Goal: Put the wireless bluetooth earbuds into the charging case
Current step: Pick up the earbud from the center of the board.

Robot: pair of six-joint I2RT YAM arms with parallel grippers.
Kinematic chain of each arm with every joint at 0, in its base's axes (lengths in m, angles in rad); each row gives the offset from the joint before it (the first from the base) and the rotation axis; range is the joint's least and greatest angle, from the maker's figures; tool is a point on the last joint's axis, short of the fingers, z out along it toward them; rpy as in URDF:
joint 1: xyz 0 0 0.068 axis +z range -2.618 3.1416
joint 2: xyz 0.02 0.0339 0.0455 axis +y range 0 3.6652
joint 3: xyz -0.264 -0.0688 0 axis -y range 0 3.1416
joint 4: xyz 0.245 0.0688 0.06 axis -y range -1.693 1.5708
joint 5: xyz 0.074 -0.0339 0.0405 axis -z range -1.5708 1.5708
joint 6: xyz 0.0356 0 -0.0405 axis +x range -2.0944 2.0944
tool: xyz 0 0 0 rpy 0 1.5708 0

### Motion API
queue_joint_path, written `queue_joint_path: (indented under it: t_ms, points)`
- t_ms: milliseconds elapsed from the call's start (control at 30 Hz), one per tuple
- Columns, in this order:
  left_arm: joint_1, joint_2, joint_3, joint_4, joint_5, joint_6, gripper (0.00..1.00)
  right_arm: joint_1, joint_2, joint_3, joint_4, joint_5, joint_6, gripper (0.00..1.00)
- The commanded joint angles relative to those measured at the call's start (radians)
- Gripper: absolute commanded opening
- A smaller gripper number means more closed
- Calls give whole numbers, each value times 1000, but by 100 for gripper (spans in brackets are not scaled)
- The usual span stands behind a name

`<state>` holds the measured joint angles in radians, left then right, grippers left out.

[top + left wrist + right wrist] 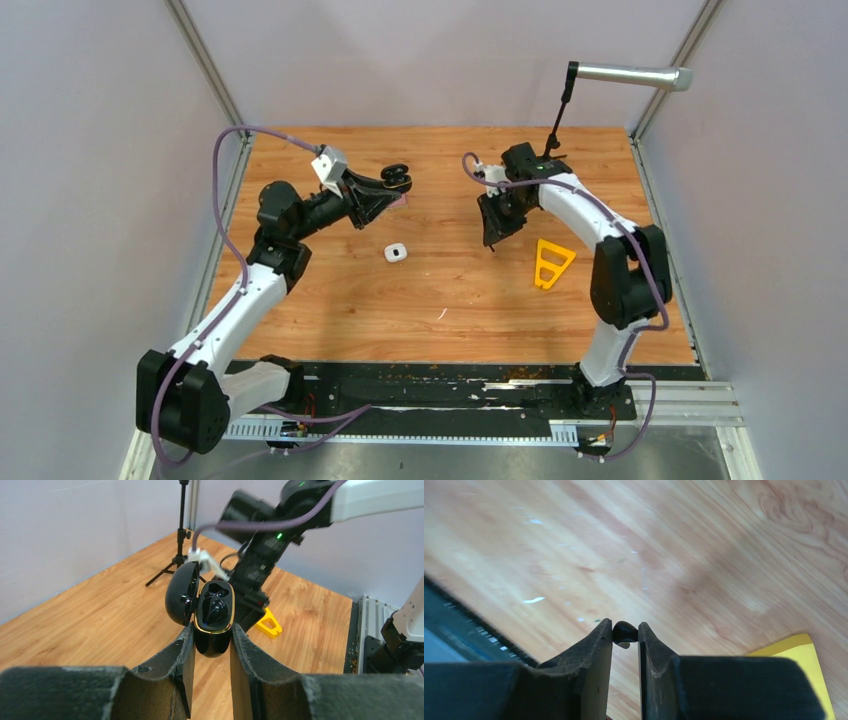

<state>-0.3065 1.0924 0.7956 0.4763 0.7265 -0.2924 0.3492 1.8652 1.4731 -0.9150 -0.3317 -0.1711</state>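
Your right gripper [625, 631] is clenched on a black earbud [623, 629], pinched at the very fingertips above bare table [704, 555]. Your left gripper [212, 630] is clamped on the lower body of the black charging case [213, 647]. It holds the case off the wood, with the lid [180, 594] swung open to the left of the fingers and the cavity facing back toward the left wrist camera. A second black earbud [216, 607] seems to be seated inside already. It is black on black, so which well is free is hard to tell; check that from the left wrist view before committing. I'd keep the case where it is and bring the right fingertips across. Line the bud up with the empty well and let go only once it has dropped in, since so little of it sticks out past the pads that a skewed entry would probably flick it away. From above, open wood separates the two grippers, so the crossing has room. A small white case [397, 253] lies on the table below that path, nearer the left gripper, and a yellow triangular piece [552, 262] sits just beside the right gripper on its outer side. A tripod [558, 110] stands behind the right gripper near the far edge, so don't back up that way. No white earbuds are visible.
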Motion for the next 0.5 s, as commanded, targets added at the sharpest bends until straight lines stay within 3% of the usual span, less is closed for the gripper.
queue_joint_path:
  t_ms: [0,133,233,467]
  points:
    - [5,49,98,56,35,12,0,-30,-188,48,1,-330,-53,0]
    - [4,127,173,80,83,3,0,-35,-338,86,-11,-519,-143,1]
    - [4,169,207,94,97,-2,0,-35,-460,84,70,-613,-158,0]
    - [-19,224,267,147,133,-43,0,-30,-554,97,381,-676,81,0]
